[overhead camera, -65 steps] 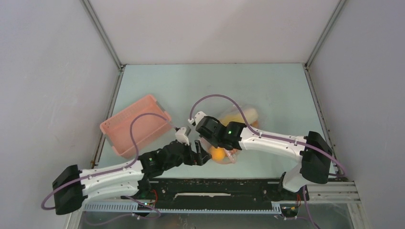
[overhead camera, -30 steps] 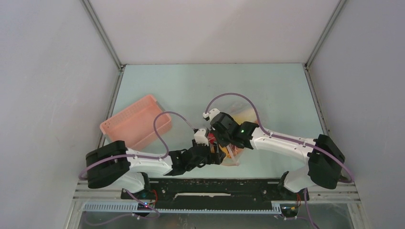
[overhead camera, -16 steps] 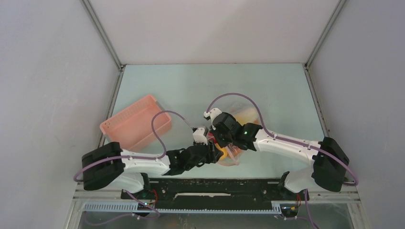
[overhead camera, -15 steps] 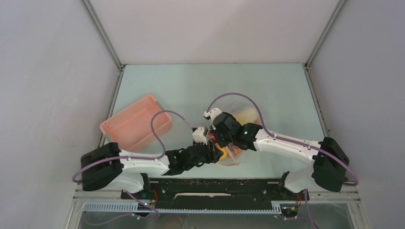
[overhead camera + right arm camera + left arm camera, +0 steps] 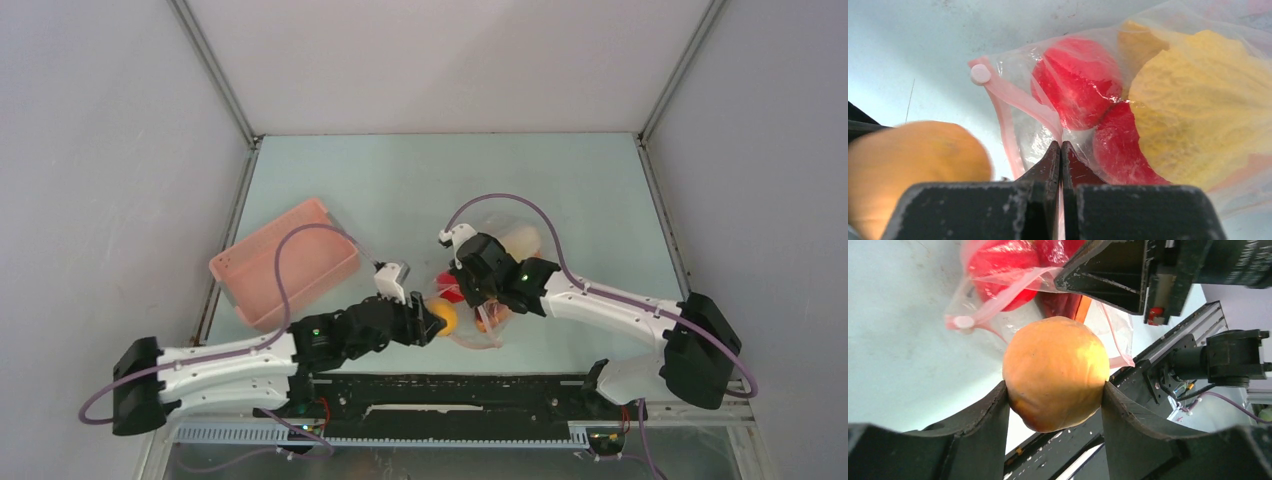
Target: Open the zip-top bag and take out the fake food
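Plainly two red fruits (image 5: 1075, 82), one orange (image 5: 1055, 372)

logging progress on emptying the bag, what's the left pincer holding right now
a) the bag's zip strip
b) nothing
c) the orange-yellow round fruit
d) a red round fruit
C: in the left wrist view the left pincer is clamped on the orange-yellow round fruit, outside the zip-top bag. The right pincer pinches the bag's edge, and the red fruits sit inside it.
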Available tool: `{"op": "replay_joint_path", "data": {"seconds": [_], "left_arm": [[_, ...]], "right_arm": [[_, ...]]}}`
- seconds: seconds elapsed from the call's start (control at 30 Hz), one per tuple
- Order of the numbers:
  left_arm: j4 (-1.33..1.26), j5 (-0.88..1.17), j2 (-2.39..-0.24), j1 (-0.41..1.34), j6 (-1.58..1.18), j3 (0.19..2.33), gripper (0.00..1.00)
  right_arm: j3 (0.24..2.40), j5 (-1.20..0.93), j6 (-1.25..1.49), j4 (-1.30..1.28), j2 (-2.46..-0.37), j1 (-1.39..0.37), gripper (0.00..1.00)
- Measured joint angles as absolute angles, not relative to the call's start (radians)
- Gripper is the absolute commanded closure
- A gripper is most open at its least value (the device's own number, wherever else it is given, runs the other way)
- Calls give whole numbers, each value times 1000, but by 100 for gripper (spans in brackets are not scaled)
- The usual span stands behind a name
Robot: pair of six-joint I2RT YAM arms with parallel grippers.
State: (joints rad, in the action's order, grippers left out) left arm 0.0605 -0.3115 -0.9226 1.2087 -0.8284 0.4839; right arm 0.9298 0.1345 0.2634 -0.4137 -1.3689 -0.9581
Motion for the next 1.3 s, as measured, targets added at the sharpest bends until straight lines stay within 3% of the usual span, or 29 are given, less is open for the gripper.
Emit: {"op": "replay_joint_path", "data": {"seconds": [0.17, 0.5, 0.97, 1.13, 1.3], "left_arm": [[251, -347, -725, 1149, -759, 534, 54], [455, -302, -636, 615, -535, 688, 52], [408, -146, -979, 38, -417, 830, 51], [326, -119, -1140, -70, -420, 868, 50], [229, -73, -1320, -120, -418, 880, 41]], "right_arm": [[907, 134, 271, -412, -1340, -938, 100], [891, 117, 282, -408, -1327, -926, 100], [891, 91, 282, -401, -1326, -918, 100], [891, 73, 281, -401, -1324, -910, 100], [891, 51, 281, -401, -1316, -901, 100]]}}
